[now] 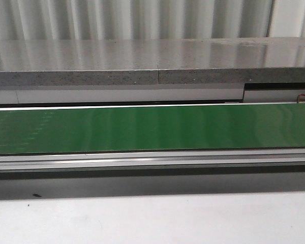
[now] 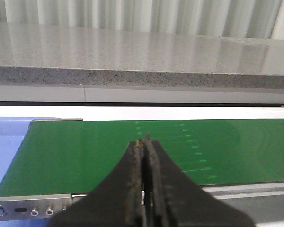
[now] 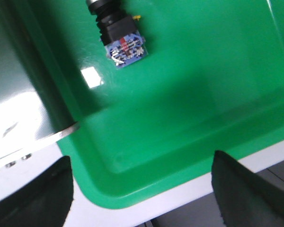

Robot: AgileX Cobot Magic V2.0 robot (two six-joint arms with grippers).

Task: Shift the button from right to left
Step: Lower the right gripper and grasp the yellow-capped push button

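Two black, tapering fingers (image 2: 135,189) are seen on the left gripper (image 2: 143,142), their inner edges worn and flecked with yellowish grime. The right gripper (image 3: 142,189) is shown as two dark, matte, rounded fingers (image 3: 248,194).

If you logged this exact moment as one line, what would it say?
button: lying in green tray, ungrasped | right gripper: open above tray | left gripper: shut over green belt

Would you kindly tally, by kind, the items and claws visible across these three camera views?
Button, lying in the green tray: 1
Green tray: 1
Green belt: 1
Claws: 2, the left claw shut, the right claw open
Total: 5
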